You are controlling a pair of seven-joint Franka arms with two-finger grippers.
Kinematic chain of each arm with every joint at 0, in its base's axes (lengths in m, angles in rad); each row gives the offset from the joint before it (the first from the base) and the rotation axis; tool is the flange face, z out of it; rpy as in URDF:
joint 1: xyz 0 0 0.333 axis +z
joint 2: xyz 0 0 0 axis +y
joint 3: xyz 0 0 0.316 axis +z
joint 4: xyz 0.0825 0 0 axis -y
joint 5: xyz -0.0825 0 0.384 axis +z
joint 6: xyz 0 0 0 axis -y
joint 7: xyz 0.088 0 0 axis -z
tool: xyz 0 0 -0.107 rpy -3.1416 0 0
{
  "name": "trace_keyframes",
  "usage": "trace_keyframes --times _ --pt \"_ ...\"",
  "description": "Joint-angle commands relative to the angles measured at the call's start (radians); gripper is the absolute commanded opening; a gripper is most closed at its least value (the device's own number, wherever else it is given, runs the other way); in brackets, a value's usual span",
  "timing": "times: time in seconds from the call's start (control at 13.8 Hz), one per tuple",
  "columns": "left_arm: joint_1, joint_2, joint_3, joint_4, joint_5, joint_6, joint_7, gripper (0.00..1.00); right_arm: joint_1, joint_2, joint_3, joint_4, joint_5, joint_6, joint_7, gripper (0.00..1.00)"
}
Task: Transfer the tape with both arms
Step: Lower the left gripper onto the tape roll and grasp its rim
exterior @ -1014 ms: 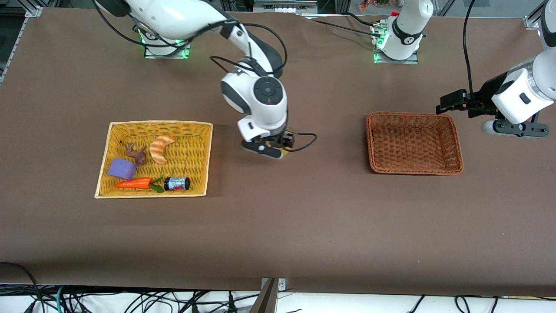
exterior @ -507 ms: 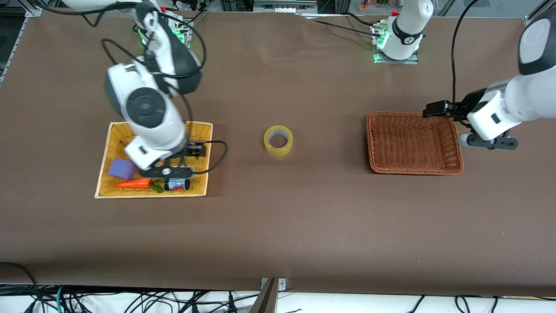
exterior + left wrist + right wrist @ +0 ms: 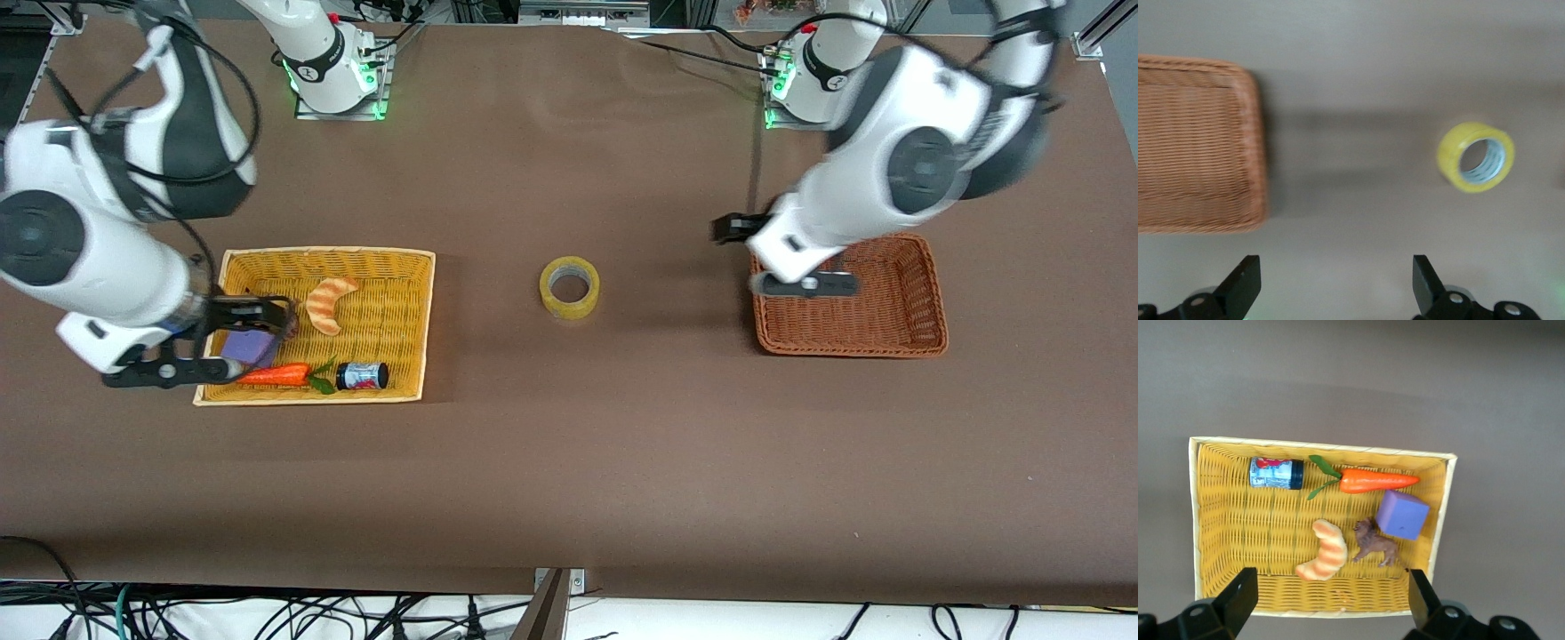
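Note:
The tape (image 3: 569, 286), a yellowish roll with a pale core, lies alone on the brown table between the two baskets. It also shows in the left wrist view, where the tape (image 3: 1476, 157) is well apart from the jaws. My left gripper (image 3: 805, 285) hangs open and empty over the brown basket's (image 3: 933, 302) edge nearest the tape. In its own view the left gripper (image 3: 1335, 290) has only bare table between its fingers. My right gripper (image 3: 178, 369) is open and empty over the yellow basket's (image 3: 427, 320) edge at the right arm's end.
The yellow basket (image 3: 1318, 445) holds a striped croissant (image 3: 1325, 551), a carrot (image 3: 1375, 481), a purple block (image 3: 1402, 515), a small can (image 3: 1276, 473) and a brown animal figure (image 3: 1375, 542). The brown basket (image 3: 1218, 147) has nothing in it.
The right arm left the tape on the table and swung away over the yellow basket toward its own end. The left arm swept in over the brown basket toward the tape.

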Motion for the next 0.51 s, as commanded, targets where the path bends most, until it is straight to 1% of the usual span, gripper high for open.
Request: trace_keyframes --times 0.0,0.07,0.22,0.29,0.36,0.43 --pt "-0.074 0.068 -0.022 -0.079 -0.035 0.19 -0.138 1.0 -0.05 -0.104 -0.041 -0.028 0.104 -0.008 -0.12 1.0" --pt "-0.115 0.113 -0.022 -0.075 -0.042 0.255 -0.191 1.0 -0.064 -0.163 -0.043 -0.084 0.108 0.001 -0.124 1.0" --pt "-0.184 0.199 -0.022 -0.07 -0.066 0.402 -0.267 1.0 -0.09 -0.322 -0.046 -0.257 0.097 0.05 -0.117 1.0" --pt "-0.212 0.24 -0.022 -0.067 -0.066 0.46 -0.296 1.0 -0.104 -0.36 -0.048 -0.278 0.097 0.053 -0.115 1.0" --pt "-0.233 0.285 -0.022 -0.062 -0.068 0.482 -0.316 1.0 -0.107 -0.384 -0.07 -0.284 0.094 0.041 -0.115 1.0" --pt "-0.252 0.317 -0.022 -0.049 -0.069 0.491 -0.319 1.0 -0.107 -0.432 -0.093 -0.325 0.101 0.021 -0.108 1.0"
